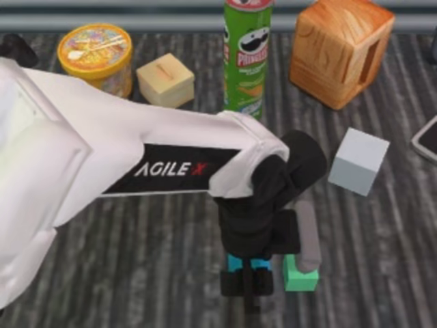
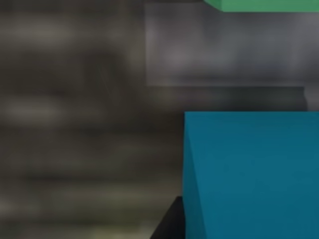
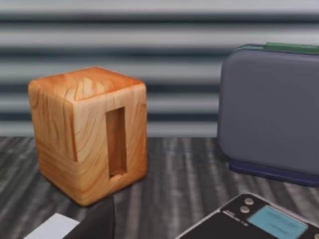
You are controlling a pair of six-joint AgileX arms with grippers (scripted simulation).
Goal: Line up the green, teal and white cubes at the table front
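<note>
Teal cube sits at the near edge of the tabletop, our left gripper directly over it with its dark fingers clamped on the cube's sides. In the left wrist view the teal cube fills the lower right of the frame, close up against the camera. Just to its right rests the green cube — near, though we cannot tell whether the two touch. The white cube stands well apart, farther back and to the right. Behind it we see the orange wooden box, a green crisp can, a tan block and a yellow tub. Our right gripper shows only a dark finger — we cannot tell its state.
</note>
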